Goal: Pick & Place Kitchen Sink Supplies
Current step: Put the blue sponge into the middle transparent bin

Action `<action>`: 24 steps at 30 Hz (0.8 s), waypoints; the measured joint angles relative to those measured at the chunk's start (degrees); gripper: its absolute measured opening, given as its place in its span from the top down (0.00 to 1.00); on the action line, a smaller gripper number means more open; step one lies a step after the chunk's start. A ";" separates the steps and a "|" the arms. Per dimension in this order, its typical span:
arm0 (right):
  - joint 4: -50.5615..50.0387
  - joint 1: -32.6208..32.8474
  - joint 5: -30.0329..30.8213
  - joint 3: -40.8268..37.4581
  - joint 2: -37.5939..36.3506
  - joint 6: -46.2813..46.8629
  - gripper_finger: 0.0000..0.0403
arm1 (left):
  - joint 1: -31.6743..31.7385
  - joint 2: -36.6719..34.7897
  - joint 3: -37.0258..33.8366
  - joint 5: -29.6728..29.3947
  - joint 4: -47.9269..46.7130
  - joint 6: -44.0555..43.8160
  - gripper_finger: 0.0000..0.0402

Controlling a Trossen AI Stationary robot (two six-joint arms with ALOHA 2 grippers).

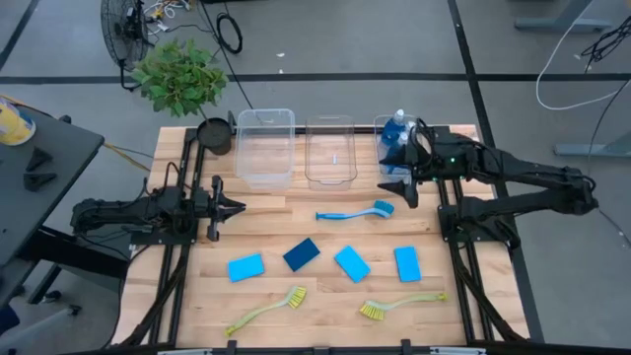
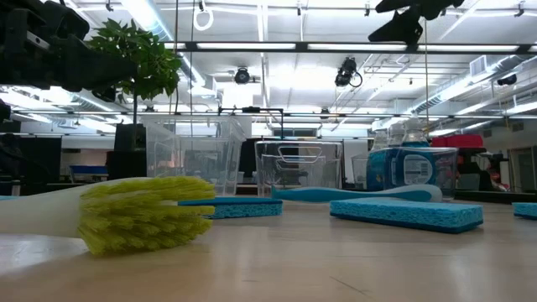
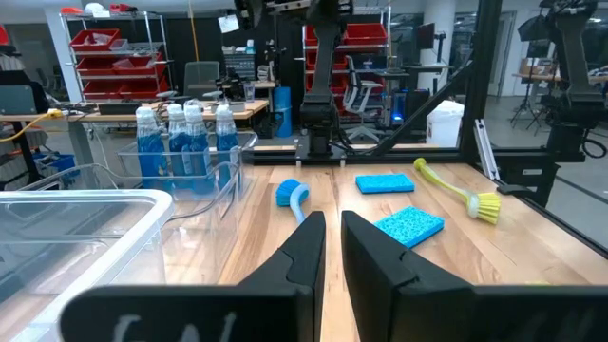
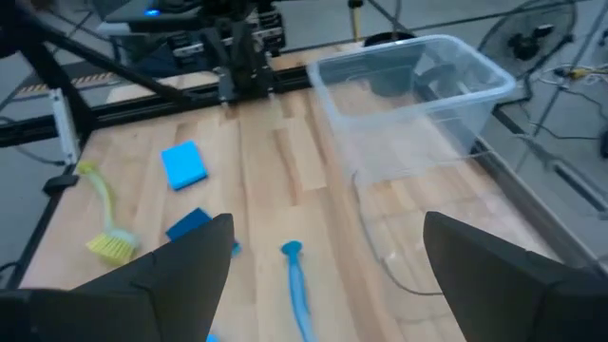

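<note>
Several blue bottles (image 1: 394, 130) stand in the right clear bin (image 1: 392, 158) at the far side. A blue brush (image 1: 355, 211) lies mid-table. Near it lie light blue sponges (image 1: 245, 267) (image 1: 351, 263) (image 1: 407, 263) and a darker sponge (image 1: 301, 253). Two yellow-green brushes (image 1: 266, 311) (image 1: 399, 307) lie by the near edge. My right gripper (image 4: 328, 275) hangs open in the air beside the bottle bin, nothing between its fingers. My left gripper (image 3: 332, 247) rests shut at the table's left, pointing level toward the right.
Two more clear bins (image 1: 264, 148) (image 1: 330, 150) stand at the far side, left of the bottle bin. A potted plant (image 1: 182, 79) stands at the far left corner. The blue brush lies between the bins and the sponges.
</note>
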 joint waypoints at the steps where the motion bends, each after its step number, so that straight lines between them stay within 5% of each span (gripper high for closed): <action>1: -0.05 0.64 0.00 0.00 0.07 0.00 0.14 | -0.01 0.00 -0.01 -0.01 0.00 0.00 0.89; 24: 5.96 11.44 4.24 -0.02 6.93 3.62 0.14 | -0.02 0.00 0.00 0.00 0.00 -0.01 0.89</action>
